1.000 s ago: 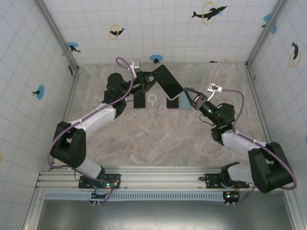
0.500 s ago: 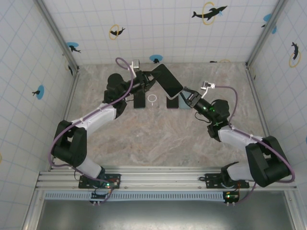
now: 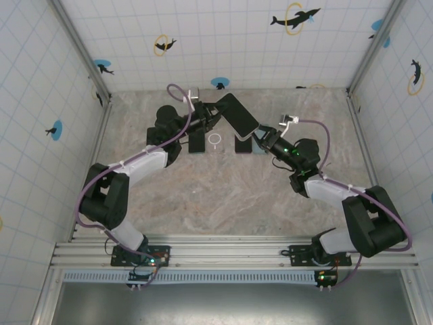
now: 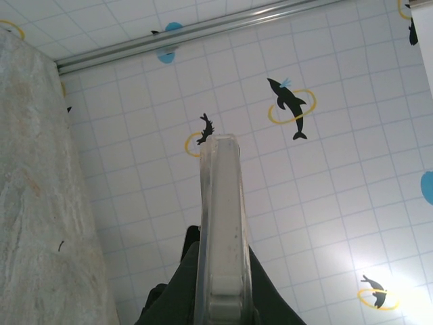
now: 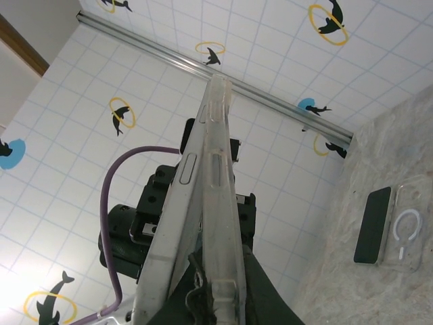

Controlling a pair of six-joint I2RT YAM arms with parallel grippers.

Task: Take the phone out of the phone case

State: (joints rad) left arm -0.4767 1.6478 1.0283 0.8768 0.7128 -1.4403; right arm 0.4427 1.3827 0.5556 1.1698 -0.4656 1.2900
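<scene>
A phone (image 3: 238, 114) with a dark screen is held tilted above the back of the table, between both arms. My left gripper (image 3: 215, 110) is shut on its upper-left end. In the left wrist view the phone (image 4: 222, 217) stands edge-on between my dark fingers (image 4: 177, 284). My right gripper (image 3: 262, 134) is shut on the lower-right end. The right wrist view has the clear phone case (image 5: 220, 169) pinched in my right gripper (image 5: 220, 271). The phone's silver edge (image 5: 177, 223) splays off to the left of the case.
Under the held phone a dark phone (image 3: 197, 143) lies beside a clear case with a ring (image 3: 215, 140). Another dark phone (image 3: 243, 146) and a bluish case (image 3: 258, 145) lie to the right. Tiled walls enclose the table (image 3: 216, 196) on three sides.
My right gripper has moved slightly left at the phone's lower end and shut on the case. The left gripper keeps its hold; the phone has shifted slightly.
</scene>
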